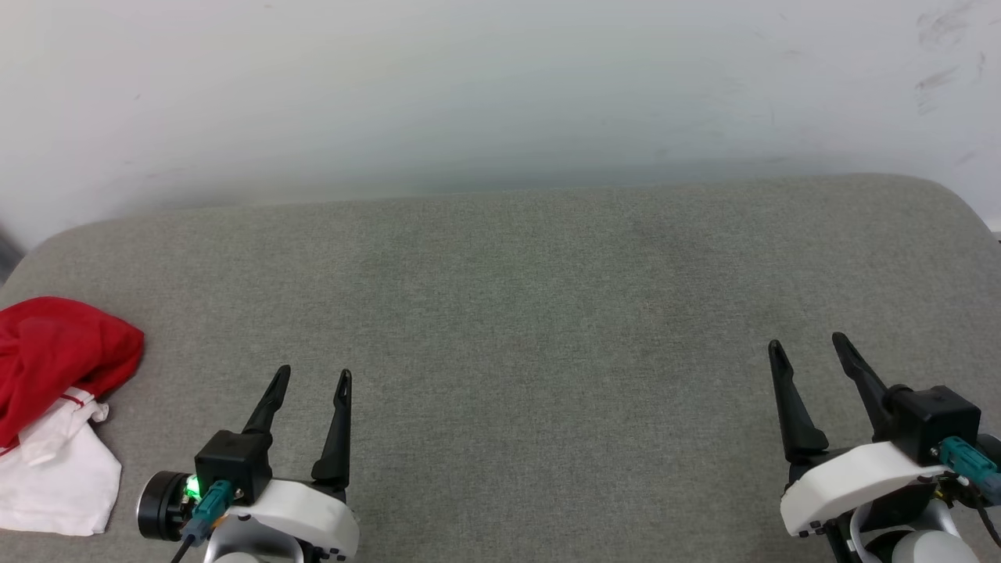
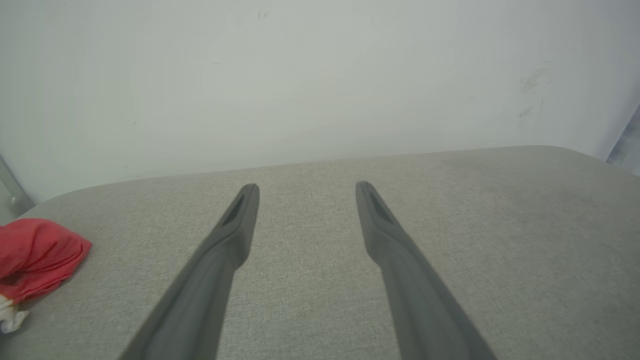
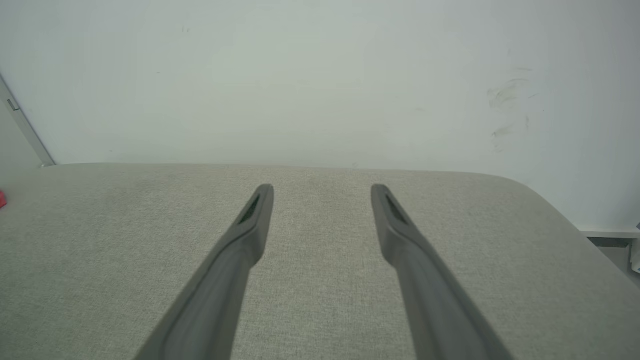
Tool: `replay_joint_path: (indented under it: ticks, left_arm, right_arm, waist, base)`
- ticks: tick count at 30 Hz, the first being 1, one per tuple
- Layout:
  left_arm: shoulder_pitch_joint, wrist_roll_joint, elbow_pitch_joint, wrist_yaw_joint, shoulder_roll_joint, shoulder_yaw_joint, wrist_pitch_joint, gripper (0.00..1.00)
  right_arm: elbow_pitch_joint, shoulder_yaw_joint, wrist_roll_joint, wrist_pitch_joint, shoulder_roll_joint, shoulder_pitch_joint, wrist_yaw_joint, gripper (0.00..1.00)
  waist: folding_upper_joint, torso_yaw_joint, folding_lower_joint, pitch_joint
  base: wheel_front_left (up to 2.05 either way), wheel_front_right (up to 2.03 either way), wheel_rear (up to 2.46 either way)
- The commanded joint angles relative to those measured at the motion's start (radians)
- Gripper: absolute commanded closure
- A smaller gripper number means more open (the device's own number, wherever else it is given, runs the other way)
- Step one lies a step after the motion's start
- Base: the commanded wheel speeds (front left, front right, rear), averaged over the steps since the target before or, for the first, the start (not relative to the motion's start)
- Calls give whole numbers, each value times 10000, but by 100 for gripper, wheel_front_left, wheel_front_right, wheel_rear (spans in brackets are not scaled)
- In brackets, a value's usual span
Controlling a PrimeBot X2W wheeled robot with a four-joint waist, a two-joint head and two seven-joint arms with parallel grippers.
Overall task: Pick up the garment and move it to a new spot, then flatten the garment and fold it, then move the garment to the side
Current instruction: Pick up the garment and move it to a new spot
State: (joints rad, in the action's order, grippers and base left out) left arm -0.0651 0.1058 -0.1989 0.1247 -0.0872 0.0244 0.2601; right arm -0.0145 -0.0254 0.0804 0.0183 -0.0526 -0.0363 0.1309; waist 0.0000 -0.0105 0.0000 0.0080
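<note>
Task not begun: garment untouched.
Garment (image 1: 55, 367) lies crumpled at the left edge of the bench (image 1: 547, 313); left hand (image 1: 313, 372) and right hand (image 1: 806, 341) spread wide, empty. Pickup, flattening, folding outstanding.

You are looking at a left gripper (image 1: 313, 372) wearing two long, black, tapering fingers (image 1: 336, 438), each one showing a narrow recessed slot (image 2: 234, 210) near its tip. A smooth white shell (image 1: 301, 512) is wrapping its wrist, a boxy black block (image 1: 232, 461) is sitting on top, and a green light (image 1: 192, 489) is glowing beside a teal connector (image 1: 209, 504) and a round black-and-silver drum (image 1: 160, 507). The right gripper (image 1: 806, 341) is wearing matching fingers, a white casing (image 1: 848, 477), a black cube (image 1: 931, 422) and a teal plug (image 1: 966, 457) trailing thin dark cables (image 1: 987, 512).
</note>
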Motion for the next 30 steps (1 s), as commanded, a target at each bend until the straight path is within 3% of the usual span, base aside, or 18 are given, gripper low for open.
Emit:
replay_joint_path:
  ticks: [1,13,30]
  left_arm:
    - [6,-40,-55,18,6,-53,75,0]
    - [-189,120,-210,-19,82,-493,55,0]
    - [-84,112,-127,-230,74,-1468,55,0]
  right_arm:
    - [-28,-13,-45,60,36,-9,-1,0]
    - [43,103,33,-54,36,-58,-3,0]
    - [98,1156,-333,-299,31,-555,-3,0]
  waist:
    - [0,29,0,1]
    - [0,958,0,39]
    - [0,3460,0,107]
  base:
    - [0,0,0]
    - [0,0,0]
    - [0,0,0]
